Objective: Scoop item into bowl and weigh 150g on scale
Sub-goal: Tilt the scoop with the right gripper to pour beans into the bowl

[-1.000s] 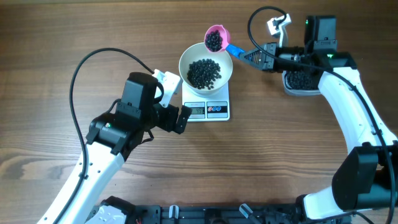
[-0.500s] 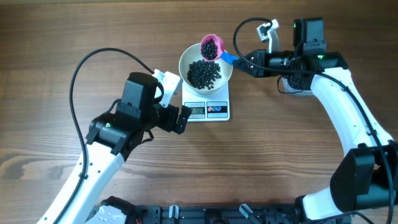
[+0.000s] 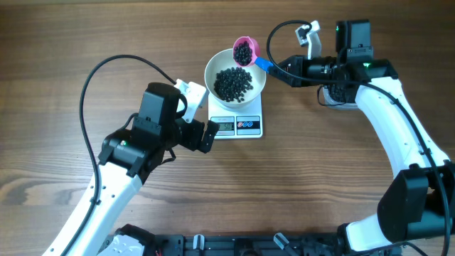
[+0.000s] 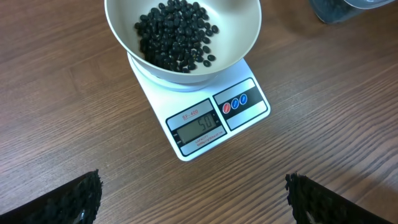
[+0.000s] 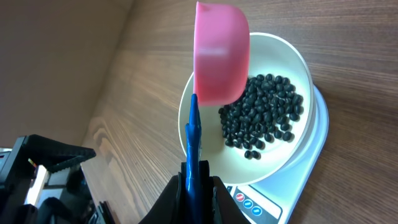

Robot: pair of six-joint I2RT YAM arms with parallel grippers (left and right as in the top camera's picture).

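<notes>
**Black beans in the bowl, more in the scoop at its rim**

Black beans (image 3: pixel 233 83) lie in a loose heap at the bottom of the white bowl (image 3: pixel 209 77), which sits on the scale (image 3: pixel 247 126). The scale's display shows digits that look like 50. A smaller load of beans fills the pink scoop (image 3: pixel 244 50), which is held over the bowl's far rim, toward the right arm. The right gripper (image 5: pixel 196 186) is clamped tight on the scoop's blue handle (image 5: pixel 194 134). A clear tub (image 3: pixel 333 97) under the right arm is mostly hidden. The left gripper (image 4: pixel 194 202) hangs near the scale's front with its jaws spread wide, holding nothing.
</notes>
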